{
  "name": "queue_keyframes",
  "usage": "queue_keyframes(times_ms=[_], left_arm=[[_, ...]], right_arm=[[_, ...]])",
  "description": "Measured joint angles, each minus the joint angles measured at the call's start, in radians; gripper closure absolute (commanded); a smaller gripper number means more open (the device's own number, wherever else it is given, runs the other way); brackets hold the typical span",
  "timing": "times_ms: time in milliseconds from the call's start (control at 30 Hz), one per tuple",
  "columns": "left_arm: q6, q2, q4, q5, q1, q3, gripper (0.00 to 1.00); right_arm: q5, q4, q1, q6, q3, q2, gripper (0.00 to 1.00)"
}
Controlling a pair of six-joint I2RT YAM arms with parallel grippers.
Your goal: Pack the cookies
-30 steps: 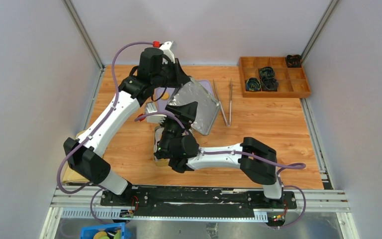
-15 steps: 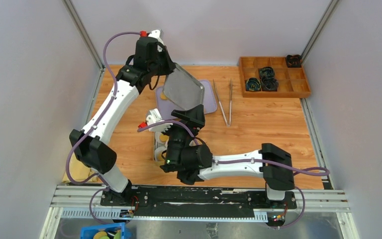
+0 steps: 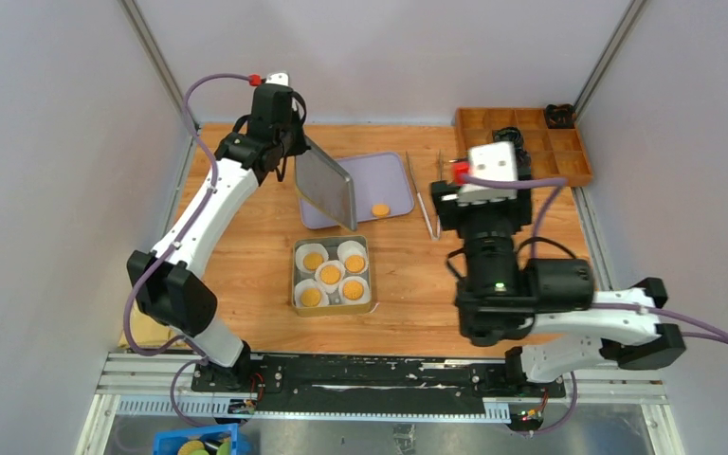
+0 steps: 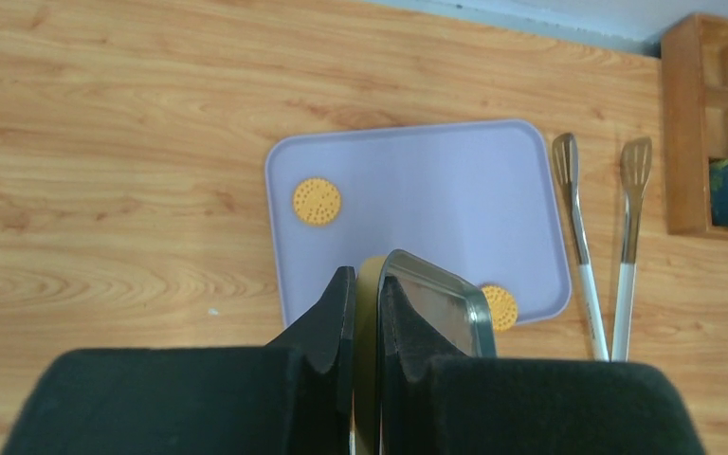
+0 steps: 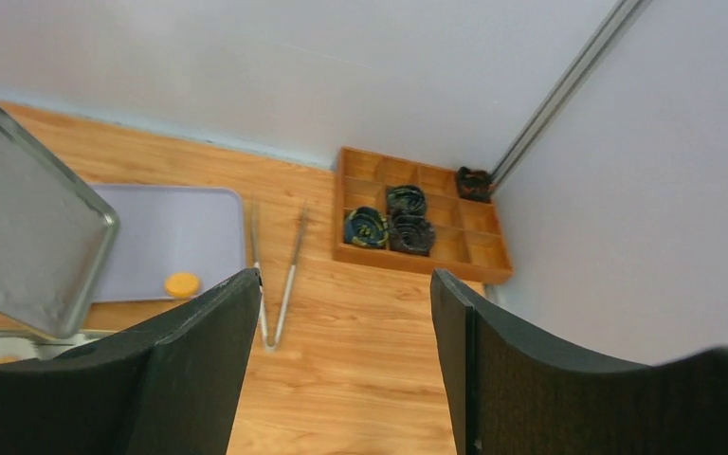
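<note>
Packing looks partway done. The tin [image 3: 296, 282] sits open on the counter [image 3: 237, 256] in front of the arms. It holds five cookies [image 3: 331, 274], each in a white liner [image 3: 354, 252]. Two more lie loose on the purple tray [image 4: 417, 190] just behind the tin. In the left wrist view, one cookie [image 4: 317, 201] lies toward the tray's left side. The other cookie [image 4: 499, 306] is at its near edge, partly hidden by the lid. From above only one of the two shows. The left tool [image 4: 365, 284] is pinched narrowly on the rim of the metal lid [image 3: 325, 185] and holds it up on edge over the tray, clear of the tin. The right tool [image 5: 344, 280] is raised well off to the right, its jaws spread wide with nothing between them. Tongs [image 3: 427, 194] lie just right of the tray. I judge the step in hand to be getting the lid ready to close the tin. The right tool is moving away from the tray. The lid then needs levelling before it is lowered squarely onto the tin.
</note>
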State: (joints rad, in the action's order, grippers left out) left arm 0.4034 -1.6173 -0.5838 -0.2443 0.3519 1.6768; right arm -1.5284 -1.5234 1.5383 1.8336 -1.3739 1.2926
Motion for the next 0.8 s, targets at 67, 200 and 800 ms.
queue_keyframes(times_ms=[67, 200, 800], left_arm=[[0.002, 0.026, -0.001, 0.011, 0.000, -0.038, 1.00], [0.003, 0.056, 0.000, 0.037, 0.000, -0.066, 1.00], [0.000, 0.121, 0.007, 0.087, 0.006, -0.067, 1.00]], right_arm=[[0.000, -0.003, 0.028, -0.023, -0.007, -0.065, 0.27], [0.000, 0.080, 0.215, -0.095, -0.145, -0.104, 0.23], [0.539, 1.480, 1.039, -1.340, -0.718, -0.315, 0.17]])
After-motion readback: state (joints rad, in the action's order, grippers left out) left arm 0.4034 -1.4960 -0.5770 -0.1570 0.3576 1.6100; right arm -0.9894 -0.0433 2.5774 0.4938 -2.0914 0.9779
